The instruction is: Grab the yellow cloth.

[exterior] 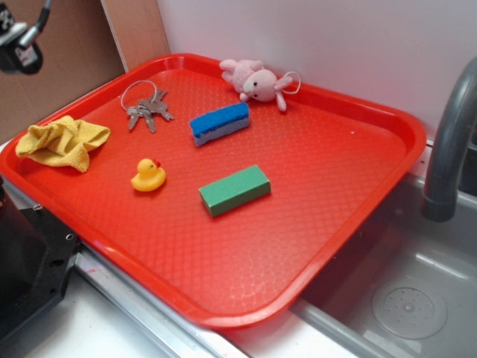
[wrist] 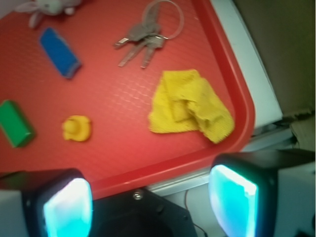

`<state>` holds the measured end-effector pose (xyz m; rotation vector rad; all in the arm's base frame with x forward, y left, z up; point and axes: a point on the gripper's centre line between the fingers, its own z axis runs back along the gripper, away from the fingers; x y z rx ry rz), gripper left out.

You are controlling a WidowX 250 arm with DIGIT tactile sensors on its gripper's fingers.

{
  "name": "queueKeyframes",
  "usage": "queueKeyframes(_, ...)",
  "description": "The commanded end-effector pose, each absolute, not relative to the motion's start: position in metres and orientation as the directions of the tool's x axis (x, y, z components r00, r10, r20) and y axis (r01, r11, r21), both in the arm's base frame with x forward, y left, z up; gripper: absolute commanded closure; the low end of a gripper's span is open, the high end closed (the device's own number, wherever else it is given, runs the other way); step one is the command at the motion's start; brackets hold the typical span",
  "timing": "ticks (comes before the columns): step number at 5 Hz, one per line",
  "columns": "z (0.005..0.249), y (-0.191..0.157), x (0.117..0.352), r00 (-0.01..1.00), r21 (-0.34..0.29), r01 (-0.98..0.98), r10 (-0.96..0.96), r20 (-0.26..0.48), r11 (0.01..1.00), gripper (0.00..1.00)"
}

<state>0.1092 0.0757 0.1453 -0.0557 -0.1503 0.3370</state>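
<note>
Currently tool (wrist: 150,205) is held wide open, empty; cloth (wrist: 190,106), beside the keys (wrist: 145,39), should be pinched at its raised folds.

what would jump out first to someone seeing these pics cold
The big glossy red plastic tray fills the scene, sitting beside a grey sink. The crumpled yellow fabric cloth lies at its left edge, with a small yellow rubber duck just to its right. The hand hangs open off the tray's edge, holding nothing.
</note>
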Motion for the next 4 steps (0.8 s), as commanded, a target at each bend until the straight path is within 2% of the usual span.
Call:
queueKeyframes(1,0.091,0.098,0.111,0.92,-0.016,-0.363,0.362,0.154,0.931,0.0)
queueKeyframes(2,0.067,0.111,0.114,0.898,0.047,-0.422,0.41,0.16,0.905,0.0)
queueKeyframes(4,0.04,0.13,0.114,0.881,0.095,-0.464,0.449,0.149,0.881,0.0)
